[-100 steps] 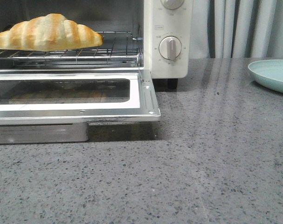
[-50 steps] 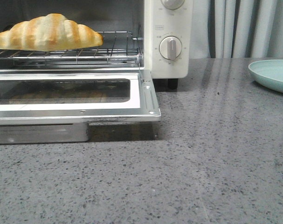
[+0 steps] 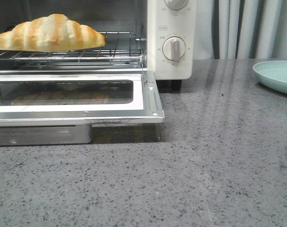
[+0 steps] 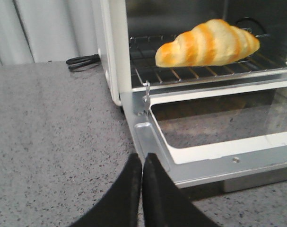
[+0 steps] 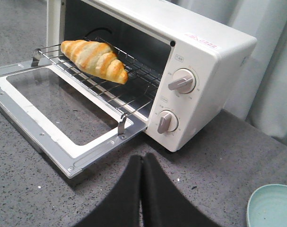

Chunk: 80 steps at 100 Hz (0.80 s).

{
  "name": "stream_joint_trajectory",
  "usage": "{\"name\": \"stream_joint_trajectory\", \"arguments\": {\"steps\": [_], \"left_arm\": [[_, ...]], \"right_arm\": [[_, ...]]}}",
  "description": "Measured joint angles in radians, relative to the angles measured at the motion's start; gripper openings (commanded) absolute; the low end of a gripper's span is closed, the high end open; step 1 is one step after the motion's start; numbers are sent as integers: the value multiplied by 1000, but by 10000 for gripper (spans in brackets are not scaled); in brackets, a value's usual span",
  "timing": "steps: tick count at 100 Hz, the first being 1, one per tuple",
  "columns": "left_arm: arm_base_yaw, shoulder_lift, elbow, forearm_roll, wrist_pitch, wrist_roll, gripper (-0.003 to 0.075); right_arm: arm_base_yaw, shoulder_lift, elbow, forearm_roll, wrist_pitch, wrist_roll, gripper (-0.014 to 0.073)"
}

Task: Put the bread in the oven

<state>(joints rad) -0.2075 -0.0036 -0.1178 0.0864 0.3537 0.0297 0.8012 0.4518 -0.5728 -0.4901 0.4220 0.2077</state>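
- Next to nothing has changed since a second ago: in the front view the bread [image 3: 49, 32] and oven [image 3: 171, 42] have drifted a hair to the right in the picture, which looks more like a slight camera shift than anything being handled.
- The bread lies on the wire rack [image 5: 116, 85] inside the oven, toward the side away from the dials, touching nothing else.
- The door [image 3: 77, 99] hangs fully open and flat, its glass pane facing up.
- Both arms are pulled back over the table [image 3: 204, 179]. The left gripper [image 4: 142, 163] sits just off the door's outer corner, jaws pressed together and empty; the right gripper [image 5: 142, 163] hovers on the dial side, jaws likewise pressed together with nothing between them.
- To my eye the placing is done. If closing counts, I would lift the door from its front edge with an even push, keeping clear of the rack's hooks [image 5: 122, 125] so the rack slides in rather than jolts.
- A jolt could roll the bread, since it rests on a curved underside.
- The bread is crescent-shaped, golden-brown with paler ridged bands and tapered ends.
- It looks light and soft.
- A pale green plate [image 3: 275, 75] sits well apart on the right.
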Motion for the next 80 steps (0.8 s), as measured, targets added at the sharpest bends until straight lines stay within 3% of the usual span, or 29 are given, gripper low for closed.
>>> {"name": "stream_joint_trajectory", "arguments": {"steps": [13,80], "left_arm": [[4,0,116,-10,-116,-30,-21],[4,0,119,-16,-60,-30,-21]], "right_arm": [[0,0,0,0,2,0,-58],[0,0,0,0,4,2,-58]]}}
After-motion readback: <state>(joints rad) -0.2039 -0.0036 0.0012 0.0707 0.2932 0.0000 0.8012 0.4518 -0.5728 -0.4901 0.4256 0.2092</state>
